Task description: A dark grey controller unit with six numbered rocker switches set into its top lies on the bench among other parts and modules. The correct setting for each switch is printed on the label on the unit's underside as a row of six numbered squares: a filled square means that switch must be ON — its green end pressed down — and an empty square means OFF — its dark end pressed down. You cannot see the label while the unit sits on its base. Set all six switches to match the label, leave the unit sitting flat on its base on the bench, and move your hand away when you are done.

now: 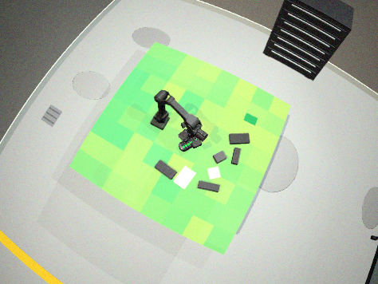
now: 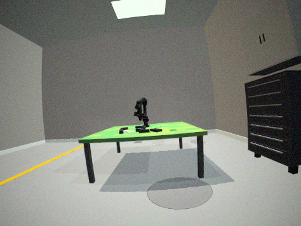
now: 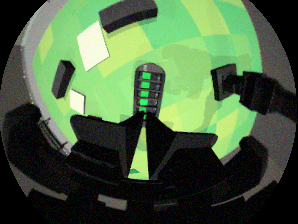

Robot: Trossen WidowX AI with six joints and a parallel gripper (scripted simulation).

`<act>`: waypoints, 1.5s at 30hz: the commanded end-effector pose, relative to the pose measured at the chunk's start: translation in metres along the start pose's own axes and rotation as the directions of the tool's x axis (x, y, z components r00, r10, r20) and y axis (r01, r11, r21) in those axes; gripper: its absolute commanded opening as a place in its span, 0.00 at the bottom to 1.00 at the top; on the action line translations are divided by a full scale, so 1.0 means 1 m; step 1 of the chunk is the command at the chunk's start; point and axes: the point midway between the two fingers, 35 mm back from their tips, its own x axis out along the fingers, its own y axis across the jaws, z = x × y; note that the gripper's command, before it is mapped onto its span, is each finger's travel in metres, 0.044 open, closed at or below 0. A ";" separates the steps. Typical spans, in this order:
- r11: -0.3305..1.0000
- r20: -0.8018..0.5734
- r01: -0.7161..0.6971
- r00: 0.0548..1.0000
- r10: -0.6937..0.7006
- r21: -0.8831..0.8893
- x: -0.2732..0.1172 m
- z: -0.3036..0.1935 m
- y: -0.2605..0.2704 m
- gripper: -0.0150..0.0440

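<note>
The dark grey controller unit (image 1: 183, 147) (image 3: 156, 90) lies on the bench with its switch side up, so its label is hidden. In the wrist view its row of switches runs away from the gripper, and several show green on their left side. The switch nearest the gripper is partly covered by the fingertips. My gripper (image 3: 145, 114) is shut with nothing seen between the tips. It points down over the near end of the unit. I cannot tell whether the tips touch it.
Dark blocks (image 1: 165, 169) (image 1: 208, 186) (image 1: 239, 139) and white cards (image 1: 184, 177) (image 1: 214, 172) lie on the green bench. In the wrist view, a dark block (image 3: 128, 17) and a large white card (image 3: 93, 46) lie beyond the unit, and the arm's base (image 3: 223, 82) stands right.
</note>
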 end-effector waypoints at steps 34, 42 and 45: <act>0.998 -0.021 0.016 1.000 -0.018 -0.059 0.056 0.008 -0.047 0.25; 0.998 -0.021 0.016 1.000 -0.018 -0.059 0.056 0.008 -0.047 0.25; 0.998 -0.021 0.016 1.000 -0.018 -0.059 0.056 0.007 -0.047 0.25</act>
